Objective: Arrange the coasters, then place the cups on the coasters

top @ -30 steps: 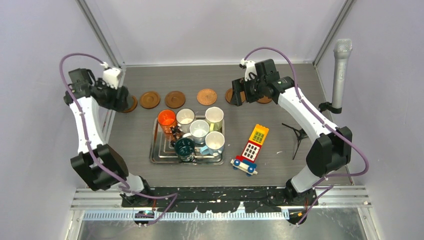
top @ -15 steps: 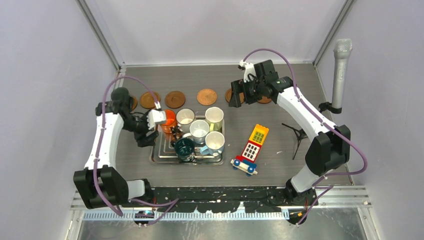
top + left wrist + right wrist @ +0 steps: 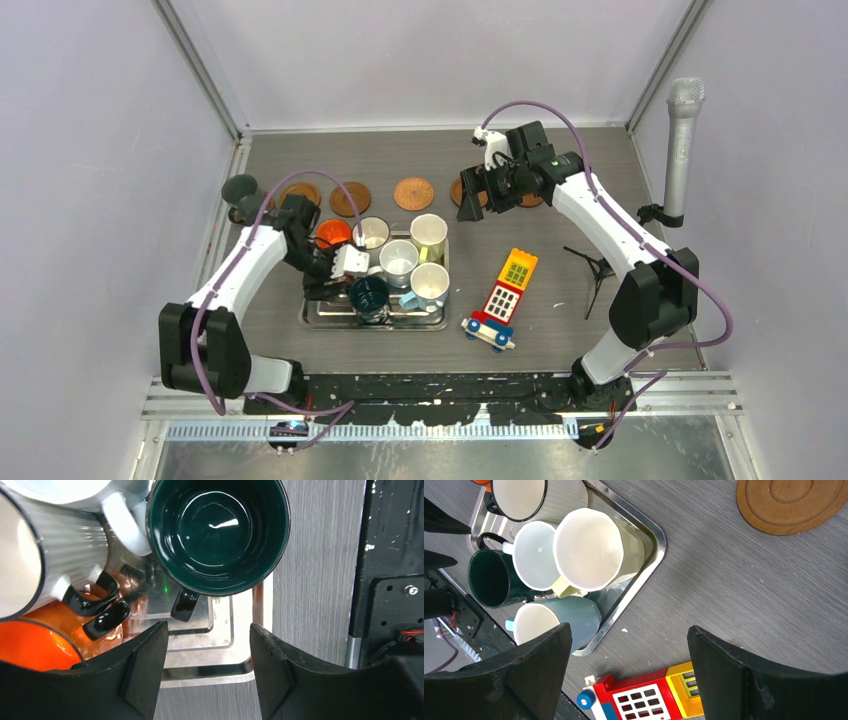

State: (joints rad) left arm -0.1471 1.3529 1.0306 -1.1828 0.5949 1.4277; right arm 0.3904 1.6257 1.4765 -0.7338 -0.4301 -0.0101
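Several cups stand crowded on a metal tray [image 3: 318, 318]: orange [image 3: 332, 233], white [image 3: 371, 232], pale yellow [image 3: 428, 232], white [image 3: 398, 258], light blue [image 3: 430, 282], dark green [image 3: 368, 293]. My left gripper [image 3: 325, 285] hovers open over the tray's near-left corner [image 3: 200, 672], nothing between its fingers; the dark green cup [image 3: 218, 530] lies just ahead, the orange cup [image 3: 35, 640] to its left. Brown coasters [image 3: 350, 197] [image 3: 413, 192] line the far side. My right gripper [image 3: 478, 192] hangs wide open and empty above a partly hidden coaster [image 3: 463, 190].
A toy block truck [image 3: 503, 300] lies right of the tray, nearer to me than the right gripper [image 3: 644, 695]. A small black tripod [image 3: 595, 268] and a microphone [image 3: 680, 150] stand at the right. Another coaster [image 3: 791, 502] shows in the right wrist view.
My left arm swung from the far-left coasters across to the tray's near-left corner, its jaws narrowing a little. The right arm barely shifted.
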